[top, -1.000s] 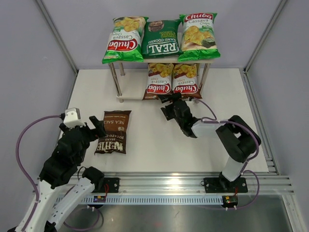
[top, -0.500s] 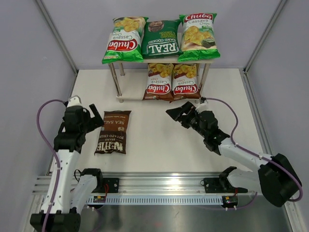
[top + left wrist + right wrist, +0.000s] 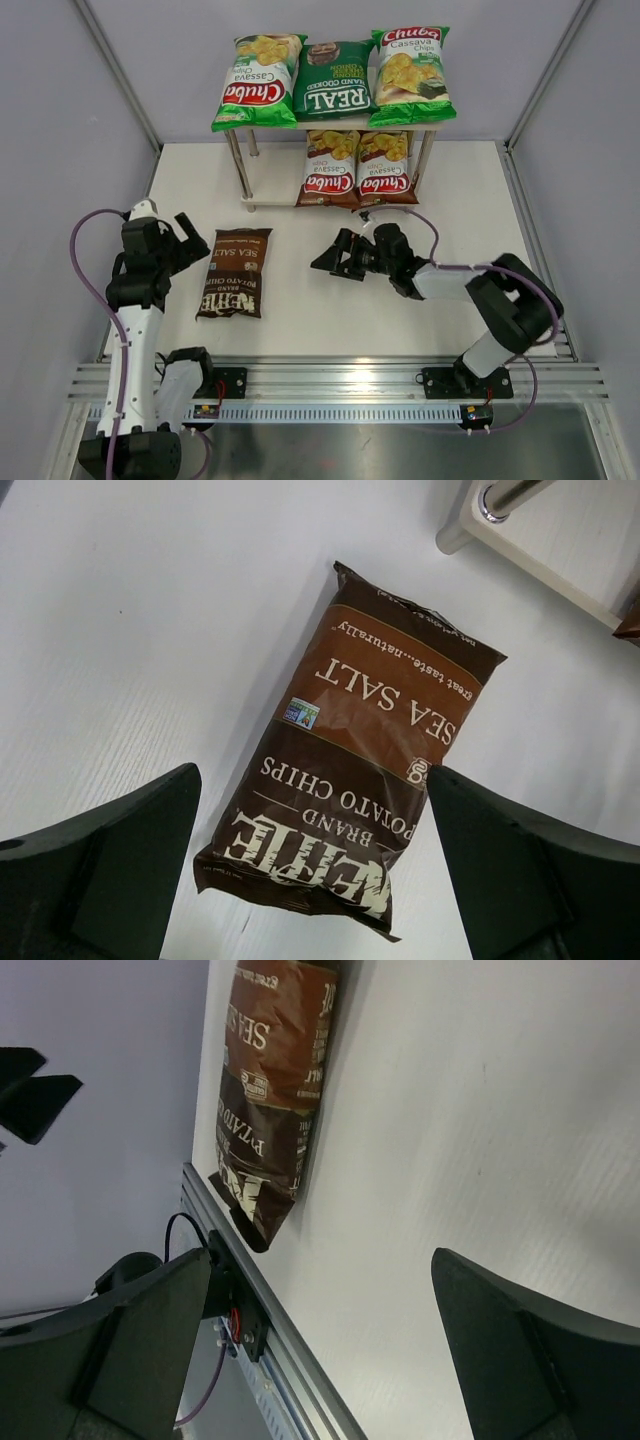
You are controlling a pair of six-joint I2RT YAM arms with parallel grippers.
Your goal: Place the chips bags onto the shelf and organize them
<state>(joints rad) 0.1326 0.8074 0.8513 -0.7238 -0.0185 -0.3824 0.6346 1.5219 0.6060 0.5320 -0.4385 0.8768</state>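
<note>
Broadly, the white counter (image 3: 300, 200) carried the shelf (image 3: 268, 188) at its far side. Two light-green Chuba bags (image 3: 255, 80) and the dark-green REAL bag (image 3: 335, 82) filled the top tier, and two brown Chuba bags (image 3: 330, 168) sat at the lower tier's right, seemingly overhanging its front edge. The Kettle bag (image 3: 235, 272) lay flat on the counter, alone, between the arms and nearer the left one. The left fingers (image 3: 100, 870) hung spread wide above it, holding nothing; the right fingers (image 3: 110, 1350) were likewise spread and empty, pointed toward it. A good pick would probably pinch the bag's crimped end seam, not its slippery puffed middle, then slide it into the free lower-left slot.
</note>
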